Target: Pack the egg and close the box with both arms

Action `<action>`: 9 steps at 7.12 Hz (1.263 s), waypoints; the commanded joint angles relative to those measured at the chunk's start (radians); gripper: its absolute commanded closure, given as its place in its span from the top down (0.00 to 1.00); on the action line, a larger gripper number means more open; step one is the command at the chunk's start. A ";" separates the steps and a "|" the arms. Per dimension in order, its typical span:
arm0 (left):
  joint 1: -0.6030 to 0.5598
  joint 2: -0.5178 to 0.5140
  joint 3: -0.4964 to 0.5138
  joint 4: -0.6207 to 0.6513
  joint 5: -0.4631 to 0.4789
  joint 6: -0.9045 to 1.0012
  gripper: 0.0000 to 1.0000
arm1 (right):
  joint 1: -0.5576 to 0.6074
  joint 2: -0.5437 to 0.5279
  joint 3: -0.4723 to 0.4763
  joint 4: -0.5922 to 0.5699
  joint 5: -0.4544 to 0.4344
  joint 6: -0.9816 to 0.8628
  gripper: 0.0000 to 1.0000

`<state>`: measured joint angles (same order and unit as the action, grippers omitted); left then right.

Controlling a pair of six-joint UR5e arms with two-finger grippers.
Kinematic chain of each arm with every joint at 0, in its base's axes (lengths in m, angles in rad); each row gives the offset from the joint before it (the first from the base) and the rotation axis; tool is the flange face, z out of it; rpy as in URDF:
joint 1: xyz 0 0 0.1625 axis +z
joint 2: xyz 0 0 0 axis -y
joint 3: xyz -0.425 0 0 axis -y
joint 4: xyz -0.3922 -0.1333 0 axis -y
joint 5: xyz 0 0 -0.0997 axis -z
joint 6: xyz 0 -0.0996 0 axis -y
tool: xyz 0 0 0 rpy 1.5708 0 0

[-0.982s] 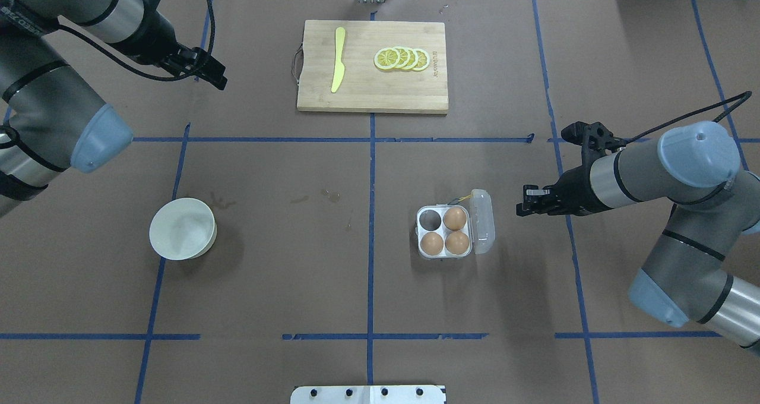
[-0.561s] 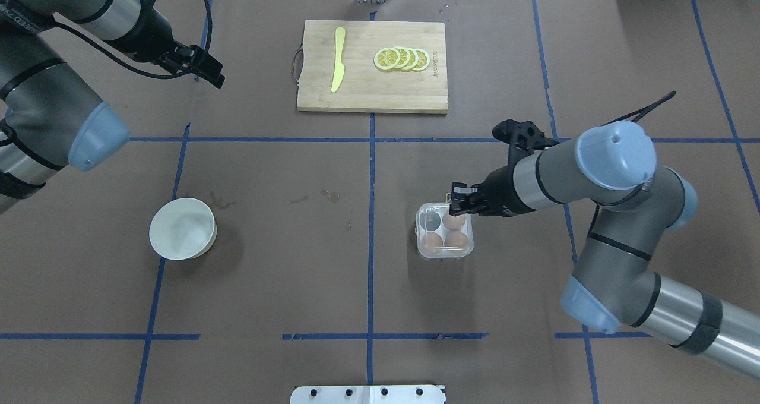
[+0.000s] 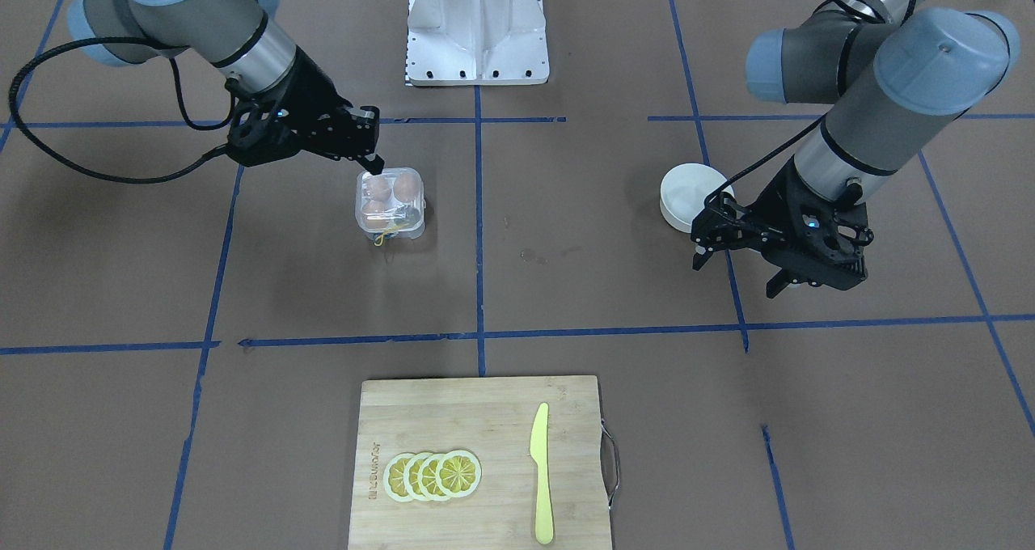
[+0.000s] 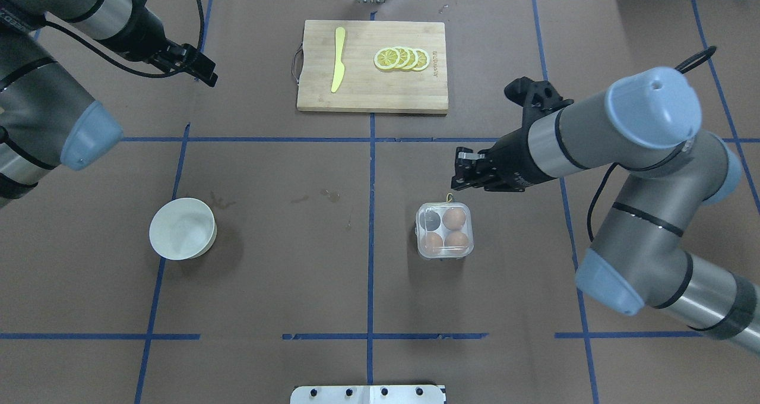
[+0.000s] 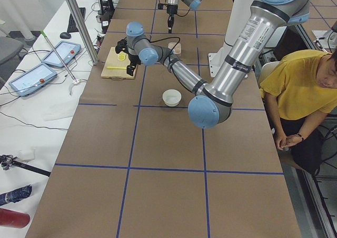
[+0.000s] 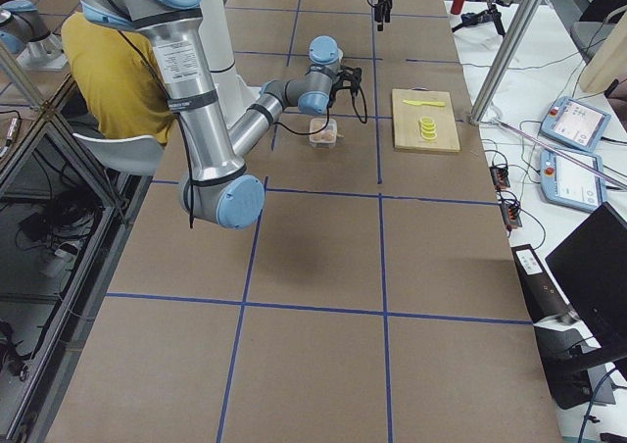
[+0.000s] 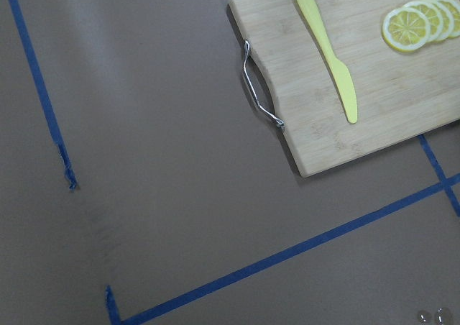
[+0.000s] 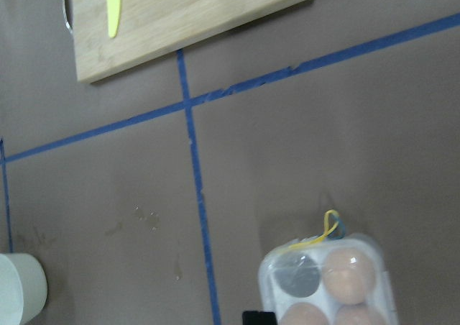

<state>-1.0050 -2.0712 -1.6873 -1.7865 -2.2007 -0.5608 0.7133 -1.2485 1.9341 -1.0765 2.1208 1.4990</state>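
Observation:
The clear box (image 4: 445,255) stands right of the table's middle with its lid down. Three light-brown eggs (image 4: 455,218) lie in it, and the far-left cell is dark and empty. The box also shows in the front view (image 3: 390,225) and at the bottom of the right wrist view (image 8: 270,282). My right gripper (image 4: 457,171) hovers just beyond the box, apart from it, and looks shut and empty. One black fingertip (image 8: 259,316) shows in the right wrist view. My left gripper (image 4: 208,74) is far off at the back left, looks open and holds nothing.
A round white bowl (image 4: 181,228) stands at the left. A wooden cutting board (image 4: 371,92) at the back middle carries a yellow knife (image 4: 337,65) and lemon slices (image 4: 402,58). The white pedestal (image 3: 477,24) stands at the robot's edge.
My right gripper swept in from the right and the upright lid came down onto the box. The gripper then rose. My left arm drifted slightly left.

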 commanded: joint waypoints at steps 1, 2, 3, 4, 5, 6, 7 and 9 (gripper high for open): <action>-0.079 0.084 -0.008 -0.001 -0.002 0.141 0.98 | 0.188 -0.131 0.008 0.000 0.086 -0.061 0.99; -0.124 0.148 -0.005 -0.004 -0.008 0.236 0.99 | 0.284 -0.228 -0.001 0.001 0.114 -0.235 1.00; -0.208 0.202 0.001 0.001 -0.008 0.345 0.99 | 0.398 -0.289 -0.030 -0.026 0.154 -0.461 1.00; -0.296 0.271 0.006 0.003 -0.008 0.501 0.99 | 0.517 -0.293 -0.085 -0.104 0.215 -0.658 1.00; -0.378 0.279 0.044 0.006 -0.004 0.578 0.99 | 0.605 -0.289 -0.131 -0.194 0.223 -0.876 1.00; -0.450 0.278 0.108 0.006 0.002 0.669 0.99 | 0.677 -0.279 -0.177 -0.303 0.208 -1.095 1.00; -0.512 0.276 0.142 0.021 0.003 0.771 0.99 | 0.743 -0.240 -0.207 -0.442 0.190 -1.304 1.00; -0.558 0.255 0.135 0.306 0.000 0.895 1.00 | 0.782 -0.148 -0.236 -0.676 0.125 -1.544 1.00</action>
<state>-1.5335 -1.8033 -1.5542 -1.6420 -2.1992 0.2535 1.4703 -1.4494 1.7222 -1.6176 2.2802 0.0974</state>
